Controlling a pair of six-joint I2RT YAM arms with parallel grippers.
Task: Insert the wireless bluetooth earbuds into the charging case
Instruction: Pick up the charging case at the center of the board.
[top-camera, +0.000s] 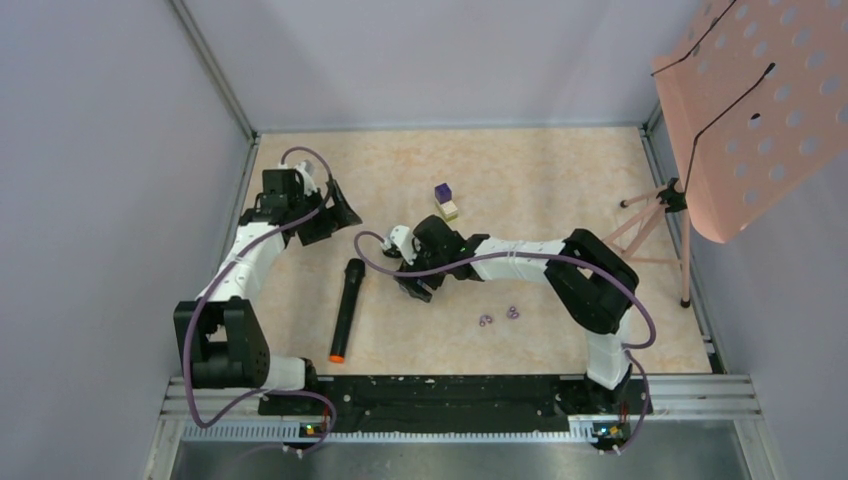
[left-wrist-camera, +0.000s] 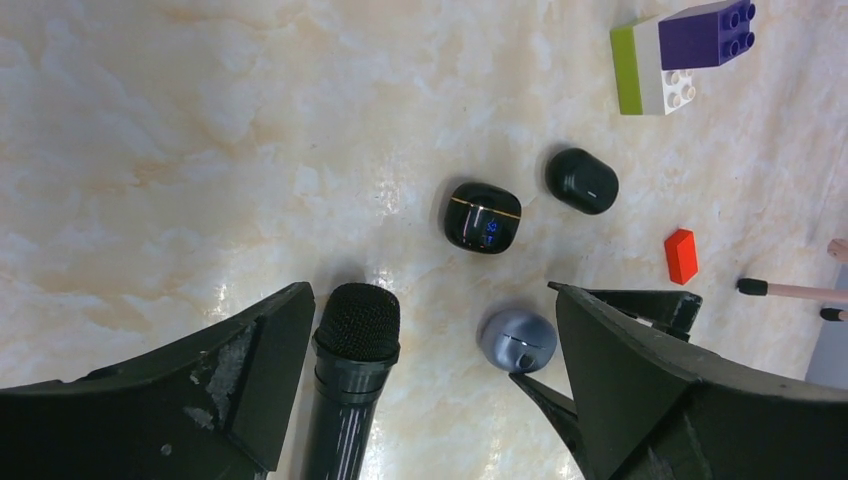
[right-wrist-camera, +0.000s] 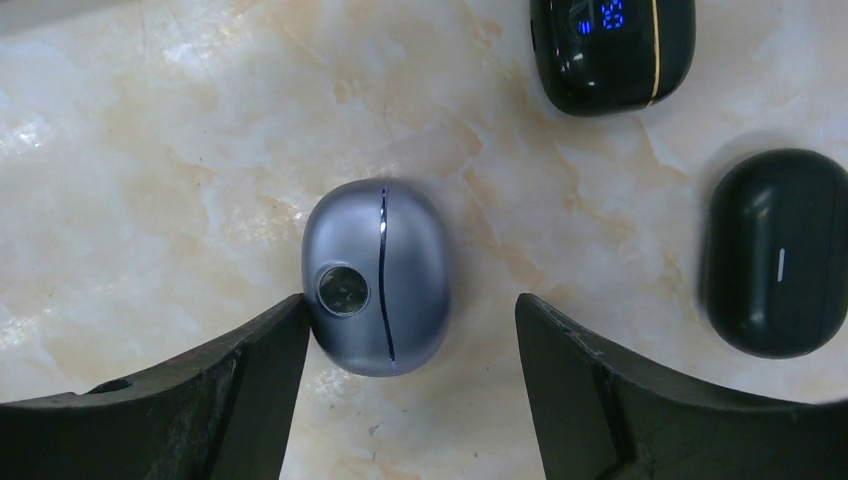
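From the top camera I see the left claw (top-camera: 340, 212) over the far left part of the desk (top-camera: 550, 170), with its fingers spread. The right arm reaches across to the middle and the right claw (top-camera: 418, 285) points down there. From this view I cannot tell how wide it stands. A black microphone (top-camera: 345, 305) with an orange end lies between the two arms. Two tiny purple rings (top-camera: 487, 320) lie near the right arm, and a pink music stand (top-camera: 750, 110) stands at the far right.

In the left wrist camera the left claw (left-wrist-camera: 430, 300) is wide apart and holds nothing. The head of the microphone (left-wrist-camera: 358, 320) is in the gap, just beside one finger. Beyond it lie a grey-blue charging case (left-wrist-camera: 517, 340), a glossy black case (left-wrist-camera: 483, 217) with blue digits and a matte black case (left-wrist-camera: 582, 180). All three are closed. Toy bricks (left-wrist-camera: 680, 50) and a small red block (left-wrist-camera: 680, 255) lie further off.

In the right wrist camera the right claw (right-wrist-camera: 412, 300) is spread around the grey-blue charging case (right-wrist-camera: 378, 278). One finger (right-wrist-camera: 250, 390) is at its side and the other is apart from it, so the claw is not pinching the case. The glossy black case (right-wrist-camera: 610, 50) and the matte black case (right-wrist-camera: 775, 250) lie near. I cannot make out the earbuds in any view.
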